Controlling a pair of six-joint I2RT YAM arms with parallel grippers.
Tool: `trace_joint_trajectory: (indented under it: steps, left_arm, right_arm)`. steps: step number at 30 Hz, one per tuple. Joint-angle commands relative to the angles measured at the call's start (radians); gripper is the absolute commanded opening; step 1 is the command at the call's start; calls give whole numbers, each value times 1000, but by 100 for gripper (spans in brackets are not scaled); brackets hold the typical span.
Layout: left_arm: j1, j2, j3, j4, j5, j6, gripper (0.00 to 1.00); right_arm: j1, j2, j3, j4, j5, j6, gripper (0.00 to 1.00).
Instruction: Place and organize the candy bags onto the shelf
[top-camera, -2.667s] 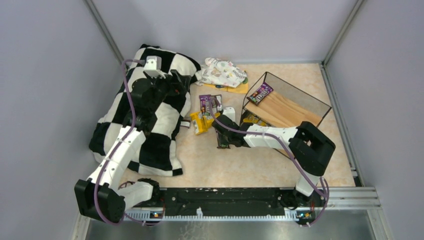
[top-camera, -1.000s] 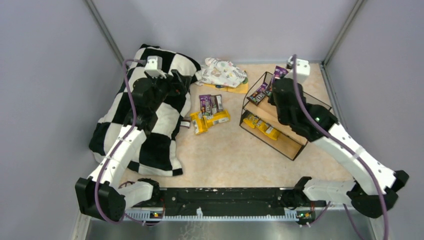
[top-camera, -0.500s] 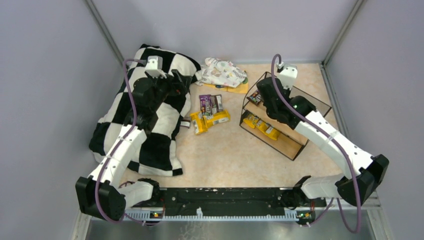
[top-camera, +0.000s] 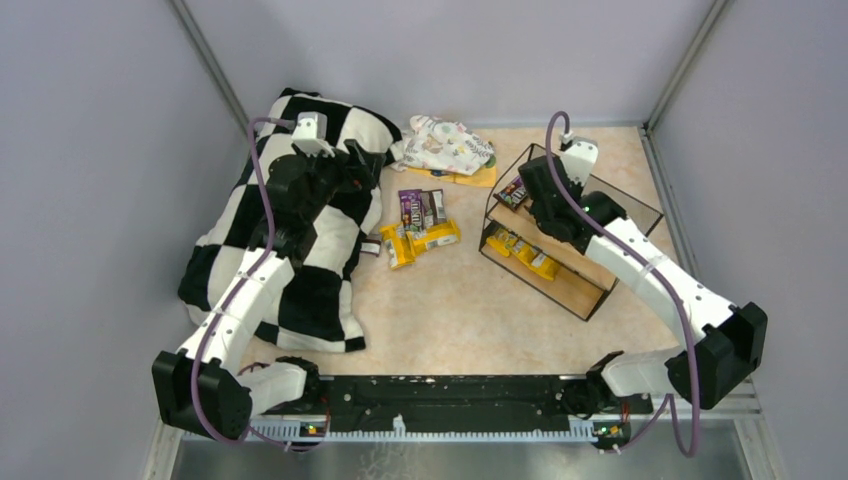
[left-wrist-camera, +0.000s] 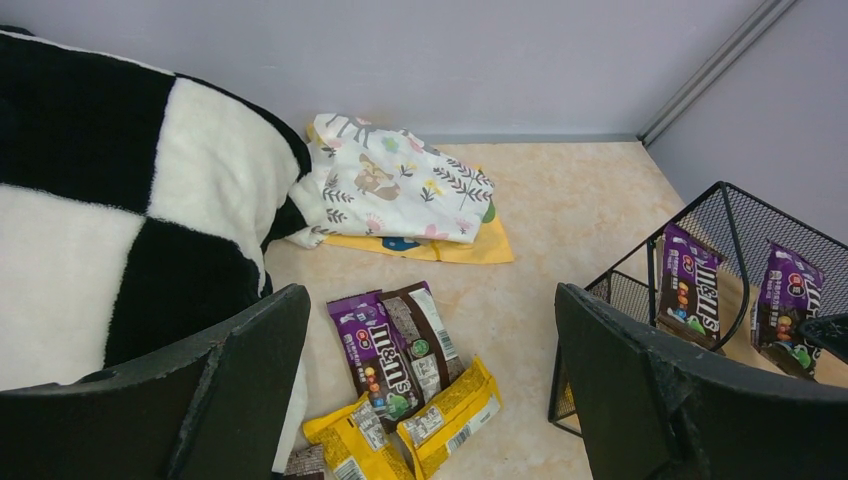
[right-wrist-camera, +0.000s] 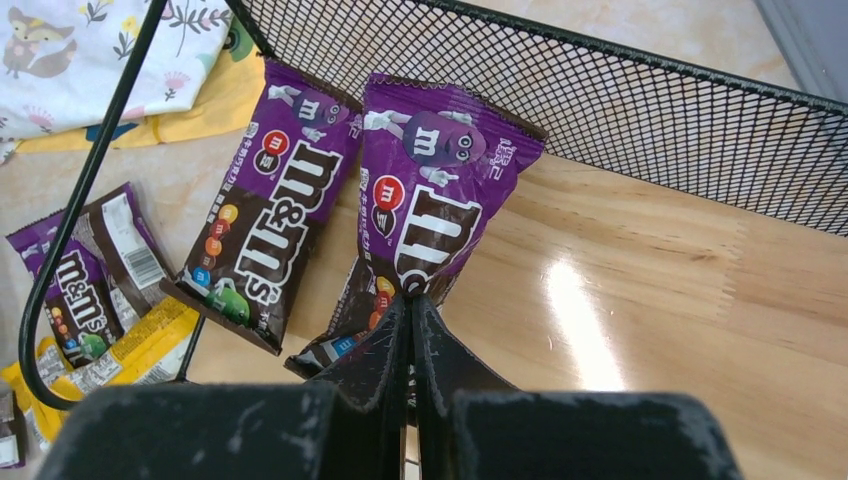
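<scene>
Right jaws pinch purple packet (right-wrist-camera: 430, 190) beside shelf (right-wrist-camera: 640, 90) mesh wall.

The bag (right-wrist-camera: 430, 190) in my right hand (right-wrist-camera: 410, 300) and another bag (right-wrist-camera: 270, 230) beside it fill the left end of the shelf's (top-camera: 578, 287) upper board (right-wrist-camera: 650, 300); to their right the wood is bare. Mesh (right-wrist-camera: 600, 110) closes the back. Bare counter (top-camera: 450, 300) opens before the shelf; loose bags (top-camera: 420, 225) and the blanket (top-camera: 330, 290) crowd the left.
</scene>
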Motion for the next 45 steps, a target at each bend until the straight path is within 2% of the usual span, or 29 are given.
trace_joint_trajectory:
  steps: [1,18,23,27,29,31,35,41,45]
  left_arm:
    - [0,4,12,42,6,0,98]
    - [1,6,17,35,3,1,98]
    - [1,6,18,34,1,3,98]
    - [1,3,19,33,-2,5,98]
    - [1,4,20,31,-1,3,98]
    - [1,0,22,30,1,2,98]
    - [1,-6,22,29,9,-3,98]
    - [3,8,16,38,11,-11,98]
    - [4,31,45,-6,-27,9,98]
  right_arm:
    - [-16,0,-17,71,-25,11,0]
    - [-35,13,-37,109,-52,15,0]
    - [-41,8,-33,113,-74,-5,15]
    - [-40,-37,-21,99,-92,-57,37]
    - [-41,-81,-20,100,-112,-100,40]
    - [-39,-132,-20,117,-171,-177,42]
    - [-40,-242,-59,194,-382,-376,55]
    - [0,-344,-132,324,-671,-471,58]
    - [129,-292,-138,373,-692,-501,61]
